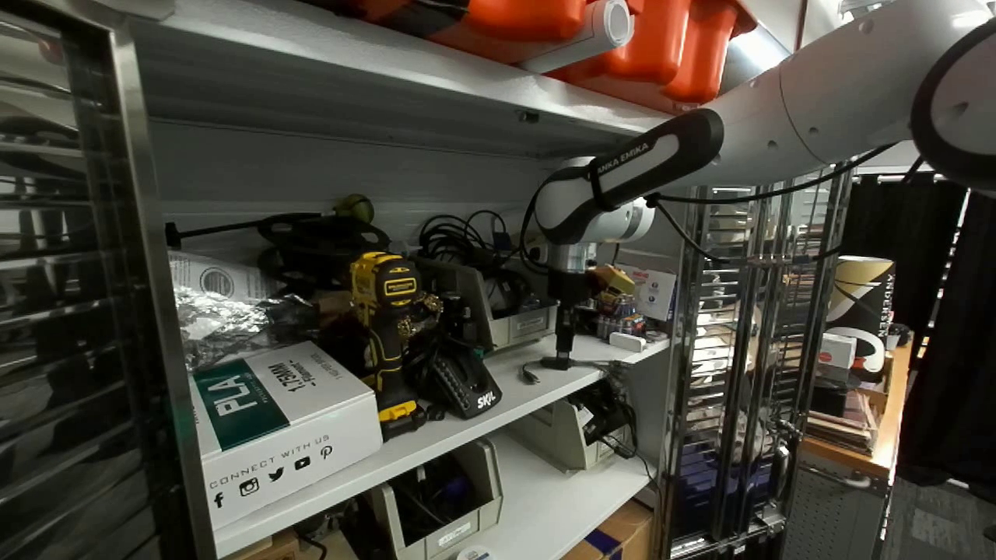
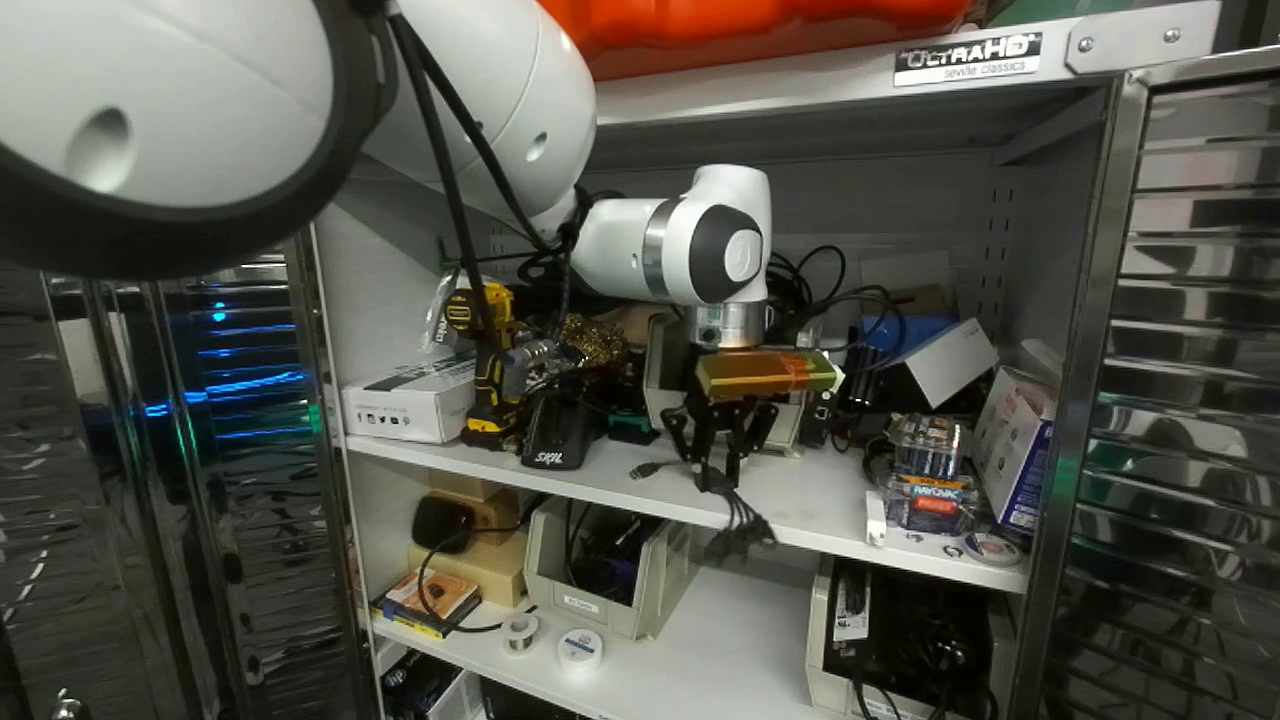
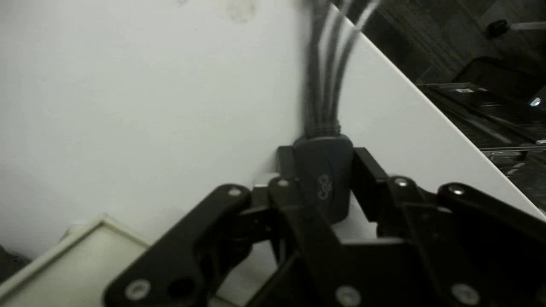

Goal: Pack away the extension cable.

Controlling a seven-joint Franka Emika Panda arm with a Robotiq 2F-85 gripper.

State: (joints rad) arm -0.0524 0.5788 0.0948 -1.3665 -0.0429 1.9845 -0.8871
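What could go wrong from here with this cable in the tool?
The strands hang over the front edge of the shelf, so they may snag. The tool grips the cable only by its block, so it could slip. The bin stands near the tool and might get bumped.

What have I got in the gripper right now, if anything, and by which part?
The extension cable, by its dark C2G block: the gripper clasps the block's two opposite sides, near where the cords leave it.
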